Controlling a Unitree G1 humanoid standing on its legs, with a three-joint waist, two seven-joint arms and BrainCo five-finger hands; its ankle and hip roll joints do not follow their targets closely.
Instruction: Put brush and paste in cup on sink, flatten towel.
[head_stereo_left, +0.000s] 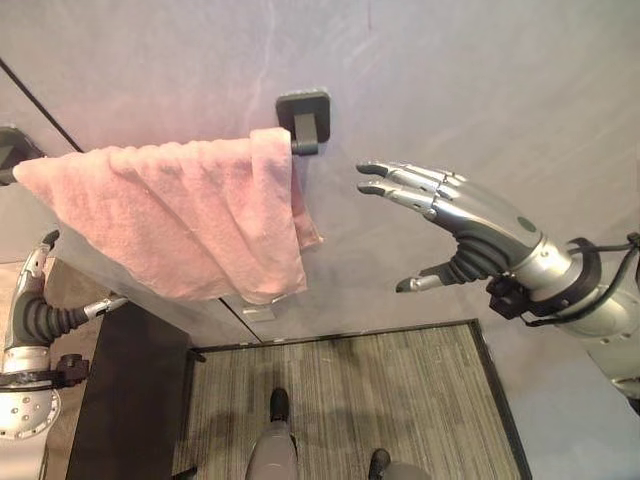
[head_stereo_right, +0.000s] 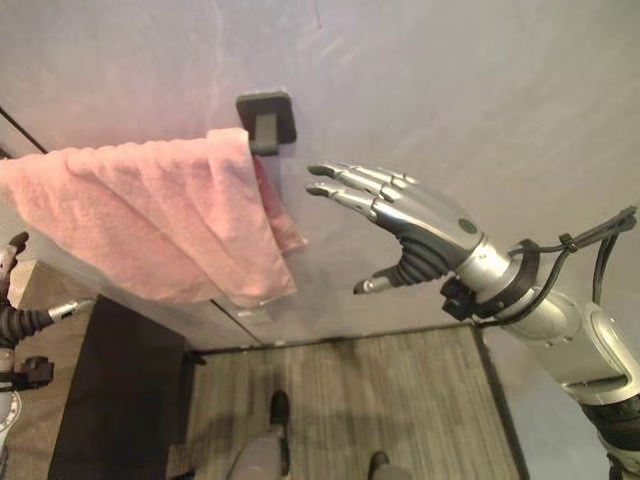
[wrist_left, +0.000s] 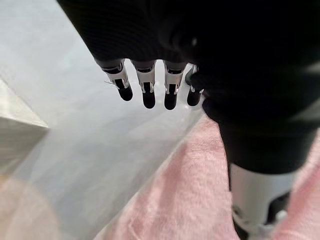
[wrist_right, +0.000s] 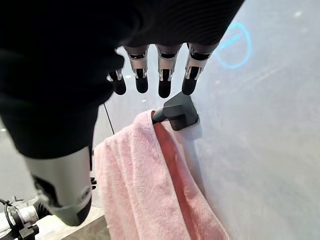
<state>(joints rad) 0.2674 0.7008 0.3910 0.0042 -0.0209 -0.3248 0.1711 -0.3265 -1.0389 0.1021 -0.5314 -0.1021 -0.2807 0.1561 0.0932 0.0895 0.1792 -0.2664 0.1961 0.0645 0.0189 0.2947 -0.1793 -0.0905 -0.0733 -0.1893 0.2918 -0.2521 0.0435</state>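
A pink towel (head_stereo_left: 180, 225) hangs bunched over a dark wall rail, its right edge by the rail's dark bracket (head_stereo_left: 305, 118). My right hand (head_stereo_left: 470, 215) is raised to the right of the towel, fingers straight and spread, a short gap from the cloth, touching nothing. The right wrist view looks past those fingers (wrist_right: 165, 82) at the bracket (wrist_right: 177, 112) and the towel (wrist_right: 150, 185). My left hand (head_stereo_left: 40, 305) sits low at the left edge, below the towel, thumb out. In the left wrist view its fingers (wrist_left: 147, 92) are straight over the wall, with the towel (wrist_left: 185, 200) below.
The grey wall (head_stereo_left: 480, 90) fills the background. A tan cabinet top (head_stereo_left: 125, 400) lies at lower left. A striped mat (head_stereo_left: 350, 400) covers the floor below. A dark seam line (head_stereo_left: 30, 95) crosses the wall at upper left.
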